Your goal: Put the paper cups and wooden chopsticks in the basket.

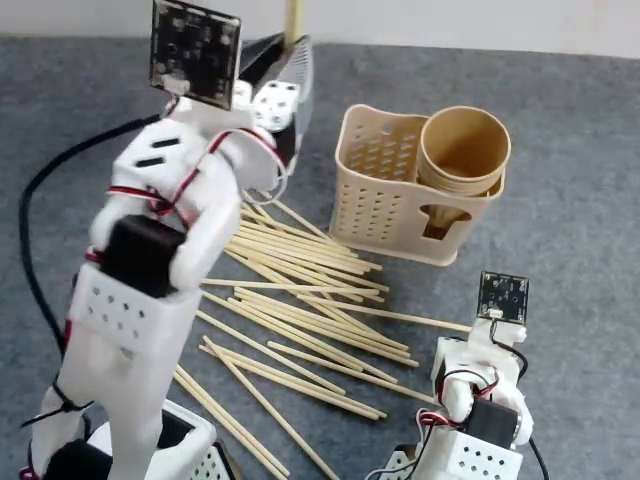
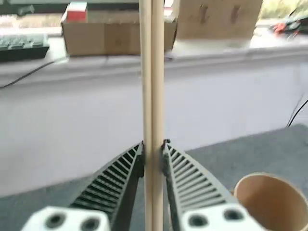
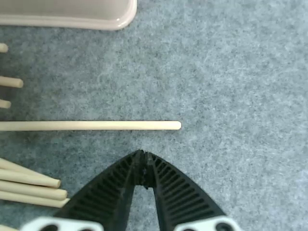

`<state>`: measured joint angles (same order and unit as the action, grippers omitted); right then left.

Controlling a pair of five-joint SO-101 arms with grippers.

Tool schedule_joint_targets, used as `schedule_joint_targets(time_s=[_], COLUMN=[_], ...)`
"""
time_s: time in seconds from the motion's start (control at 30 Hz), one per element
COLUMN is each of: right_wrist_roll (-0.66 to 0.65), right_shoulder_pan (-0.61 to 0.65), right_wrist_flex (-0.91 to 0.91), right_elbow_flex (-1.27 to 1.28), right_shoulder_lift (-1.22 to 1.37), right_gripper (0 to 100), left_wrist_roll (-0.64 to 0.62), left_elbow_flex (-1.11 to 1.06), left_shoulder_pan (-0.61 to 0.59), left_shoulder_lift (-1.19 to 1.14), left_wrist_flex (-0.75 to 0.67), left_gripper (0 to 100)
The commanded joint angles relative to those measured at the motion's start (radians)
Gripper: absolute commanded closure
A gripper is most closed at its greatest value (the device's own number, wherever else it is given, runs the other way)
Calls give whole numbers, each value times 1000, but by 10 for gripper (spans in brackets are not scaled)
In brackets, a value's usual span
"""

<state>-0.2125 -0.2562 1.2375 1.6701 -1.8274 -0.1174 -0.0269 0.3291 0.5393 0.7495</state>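
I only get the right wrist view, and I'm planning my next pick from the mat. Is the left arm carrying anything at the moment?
Observer: Yes. The left gripper is shut on two chopsticks and holds them upright, side by side.
Operator: My view catches only a corner of the basket. Are any cups in it?
Observer: In the high view, a stack of paper cups stands in one end compartment of the basket. The compartment at the perforated end has no cup in it.
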Motion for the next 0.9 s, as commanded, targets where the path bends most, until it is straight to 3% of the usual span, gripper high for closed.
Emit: schedule_joint_targets(time_s=[0.0, 0.17, 0.4, 0.87], right_wrist_roll=[0, 0, 0, 0], right_shoulder_pan=[-15, -15, -15, -15], right_wrist_flex=[-10, -10, -10, -10], right_elbow_flex=[119, 119, 119, 119], right_shoulder_lift=[-12, -12, -12, -12], right_gripper=[993, 993, 993, 993], left_wrist_roll=[-12, -11, -9, -9], left_elbow_flex=[-77, -209, -335, -295], left_shoulder_pan=[45, 90, 147, 170], left_shoulder_lift=[28, 27, 24, -188], left_wrist_flex=[-245, -451, -617, -647], left_gripper=[995, 995, 995, 995])
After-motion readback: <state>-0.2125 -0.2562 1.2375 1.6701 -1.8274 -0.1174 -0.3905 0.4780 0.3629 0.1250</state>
